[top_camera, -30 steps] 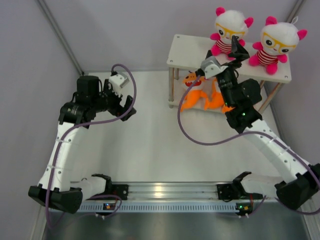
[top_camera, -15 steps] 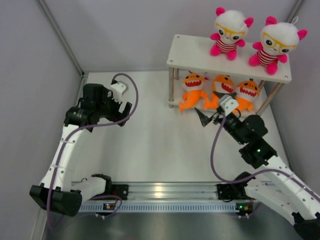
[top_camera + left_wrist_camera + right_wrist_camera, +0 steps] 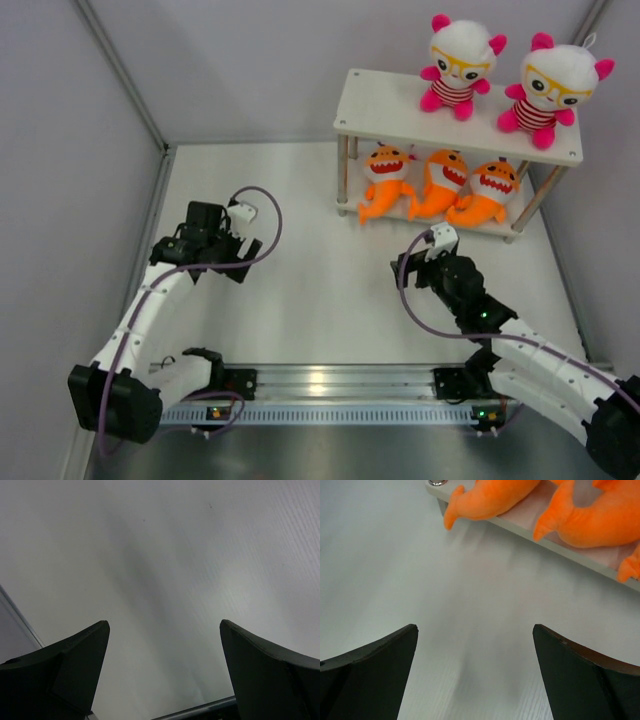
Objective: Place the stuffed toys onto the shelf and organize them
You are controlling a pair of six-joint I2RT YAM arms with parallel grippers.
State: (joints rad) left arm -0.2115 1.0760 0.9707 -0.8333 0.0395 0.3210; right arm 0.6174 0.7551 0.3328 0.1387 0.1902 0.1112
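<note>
Three orange sharks (image 3: 443,180) are laid on the shelf's (image 3: 380,100) low board, and two dolls (image 3: 458,62) are seated on top, at one o'clock. They are judged soft and light, best pinched at the belly. The left tool (image 3: 162,623) and the right tool (image 3: 474,626) are spread wide, with nothing in them.

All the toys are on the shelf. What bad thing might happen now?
The left shark has its tail poking past the front of the lower board, so it might slide off, or the open right gripper close by might snag it. The right doll sits near the end of the shelf top and might topple if bumped.
</note>
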